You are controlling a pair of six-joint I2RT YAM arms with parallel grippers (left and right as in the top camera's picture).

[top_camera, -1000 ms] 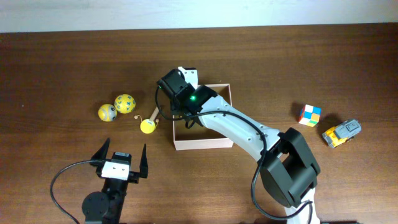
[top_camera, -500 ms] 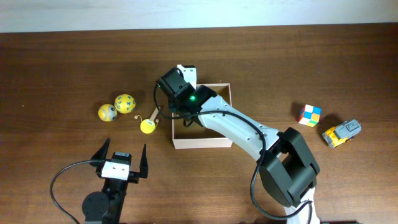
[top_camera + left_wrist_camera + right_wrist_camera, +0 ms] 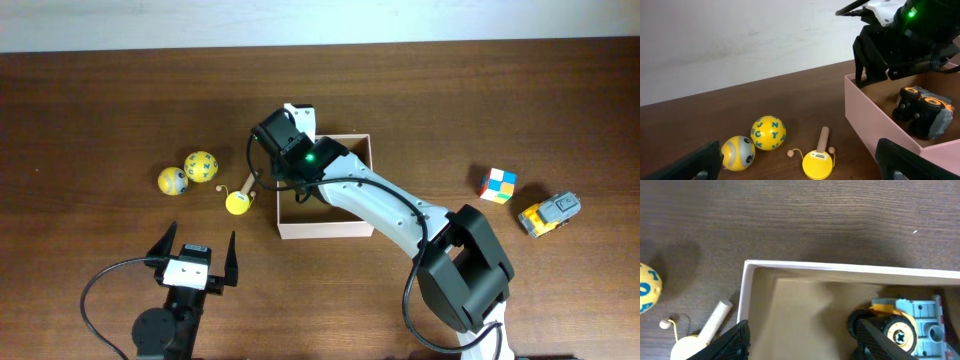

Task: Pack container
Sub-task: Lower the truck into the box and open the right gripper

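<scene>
The container (image 3: 325,231) is a square white-walled box with a tan inside, standing mid-table. My right gripper (image 3: 293,178) hangs over its left part, mostly hidden under its own wrist. In the right wrist view my right gripper (image 3: 807,347) is open above the tan floor of the container (image 3: 840,267). A grey and orange toy truck (image 3: 907,322) lies inside by the right finger, and nothing is between the jaws. My left gripper (image 3: 195,258) stands open near the front edge. In the left wrist view my left gripper (image 3: 802,172) faces the balls and the paddle toy.
Left of the container lie a yellow paddle toy (image 3: 238,203) and two yellow balls (image 3: 172,180) (image 3: 200,165), also visible as paddle (image 3: 818,162) and balls (image 3: 738,152) (image 3: 768,132). A colour cube (image 3: 497,184) and a second yellow-grey toy truck (image 3: 550,213) sit at the right.
</scene>
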